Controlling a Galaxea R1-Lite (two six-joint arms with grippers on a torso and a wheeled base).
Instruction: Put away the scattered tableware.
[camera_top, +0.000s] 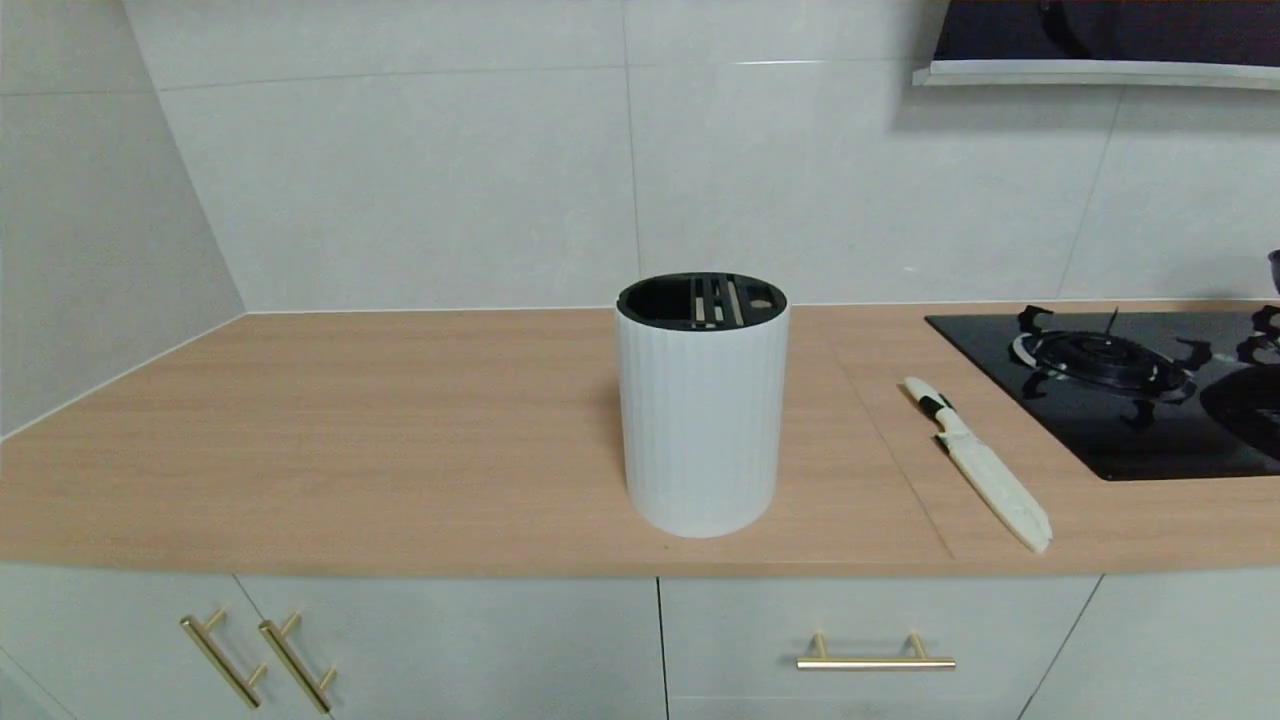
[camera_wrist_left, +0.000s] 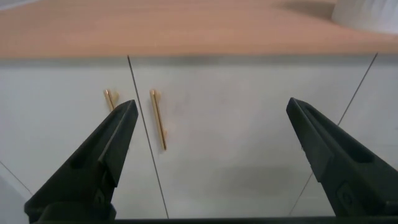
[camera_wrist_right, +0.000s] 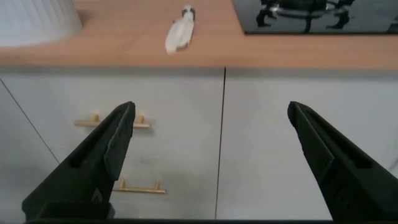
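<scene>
- Soft, even light; a thin glare streak on the pale grey tiled wall (camera_top: 400, 180), upper centre.
- White ribbed cylindrical holder (camera_top: 702, 430), centre, throws a faint shadow leftward on the light wooden countertop (camera_top: 300, 430).
- Grey-edged range hood (camera_top: 1100, 72), upper right, shades the tiles beneath.

Holder (camera_wrist_left: 368, 12) wholly in frame.
</scene>
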